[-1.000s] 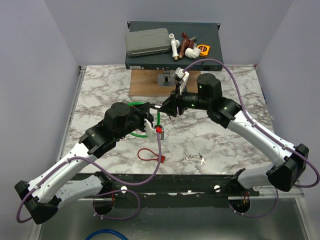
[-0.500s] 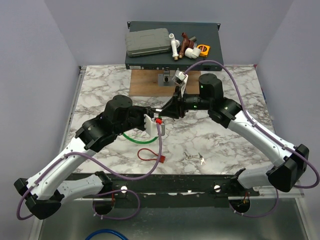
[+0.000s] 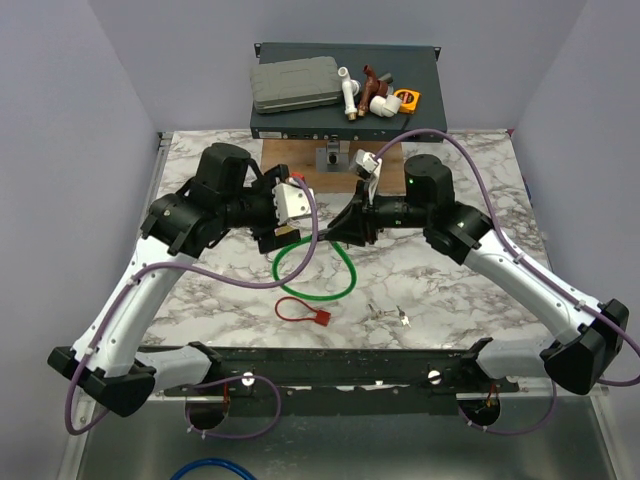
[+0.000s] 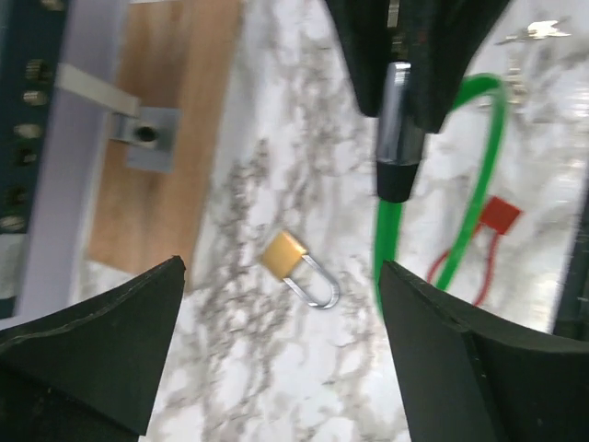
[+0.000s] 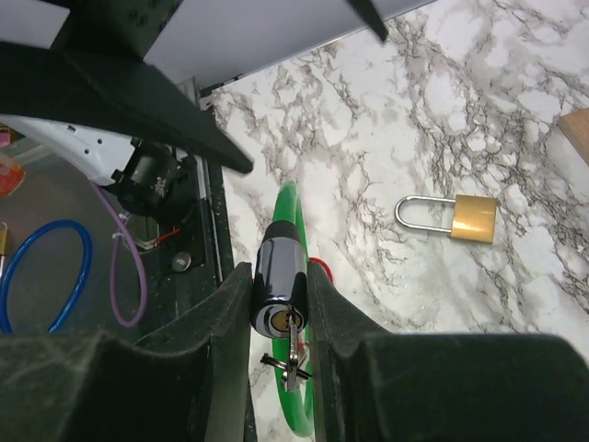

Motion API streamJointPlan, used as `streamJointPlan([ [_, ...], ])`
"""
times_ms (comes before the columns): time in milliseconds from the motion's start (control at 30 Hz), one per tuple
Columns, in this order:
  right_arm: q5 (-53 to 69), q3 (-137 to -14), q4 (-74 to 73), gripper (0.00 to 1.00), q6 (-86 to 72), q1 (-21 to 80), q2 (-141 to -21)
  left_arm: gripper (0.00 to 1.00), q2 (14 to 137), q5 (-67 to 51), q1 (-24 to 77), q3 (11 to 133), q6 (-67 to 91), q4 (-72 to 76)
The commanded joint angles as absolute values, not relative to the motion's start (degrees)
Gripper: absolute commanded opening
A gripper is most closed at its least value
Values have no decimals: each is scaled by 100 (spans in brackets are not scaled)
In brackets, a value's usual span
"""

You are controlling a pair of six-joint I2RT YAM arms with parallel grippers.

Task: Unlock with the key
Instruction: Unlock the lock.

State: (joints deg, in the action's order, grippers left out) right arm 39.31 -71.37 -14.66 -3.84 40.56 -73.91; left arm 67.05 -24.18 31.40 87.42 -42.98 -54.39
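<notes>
Gripping the chrome lock barrel [image 5: 279, 267] on both flanks, the right gripper [image 5: 279, 299] is closed on it over the middle of the table [image 3: 450, 270]. The barrel's long axis runs along the fingers, left to right in the scene. The green cable [image 5: 289, 204] leaves the left end, and the key [image 5: 292, 348] appears seated in the right end, facing the right wrist. The left gripper [image 4: 283, 267] is spread wide, holding nothing, just left of the barrel. As judged, it would meet the cable end first, not the key. Count: one cable lock, one key in it, one brass padlock [image 5: 474, 218] lying flat, one red tie loop [image 3: 300, 310], one loose key bunch [image 3: 390, 315] on the near side.
</notes>
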Motion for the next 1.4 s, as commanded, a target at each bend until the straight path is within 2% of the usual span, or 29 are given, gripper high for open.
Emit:
streamJointPlan([
  [0,4239,-7266,-1415,1,-274,4096,-7294,89,6972,-3932,3083,8848,-4054,-6626],
  [300,4302,-7391,-1342,1,-353,4178,-7339,89,7178,-4670,2991,8439,-3937,-6560],
  [567,4272,-7401,-1121,1,-440,4319,-7349,65,7601,-5220,2926,8699,-4124,-6948],
  [667,4271,-7336,-1041,1,-474,4353,-7313,48,7711,-5212,2877,8712,-4215,-7115],
  [733,4288,-7296,-981,1,-504,4380,-7317,27,7669,-5220,2865,8681,-4201,-7006],
  [800,4280,-7265,-959,1,-519,4403,-7337,0,7609,-5240,2865,8665,-4190,-6904],
  [933,4174,-7168,-925,2,-523,4412,-7297,0,7486,-5089,2861,8609,-4117,-6823],
  [967,4126,-7163,-928,7,-526,4412,-7269,0,7440,-4976,2865,8576,-4063,-6776],
  [1100,3760,-7212,-1131,40,-423,4408,-7121,0,7232,-4560,2864,8583,-3876,-6511],
  [1167,3491,-7235,-1210,49,-309,4400,-6945,0,7167,-4420,2865,8699,-3762,-6474],
  [1367,3076,-7248,-1413,54,-61,4402,-6381,0,7167,-4157,2874,9021,-3697,-6873],
])
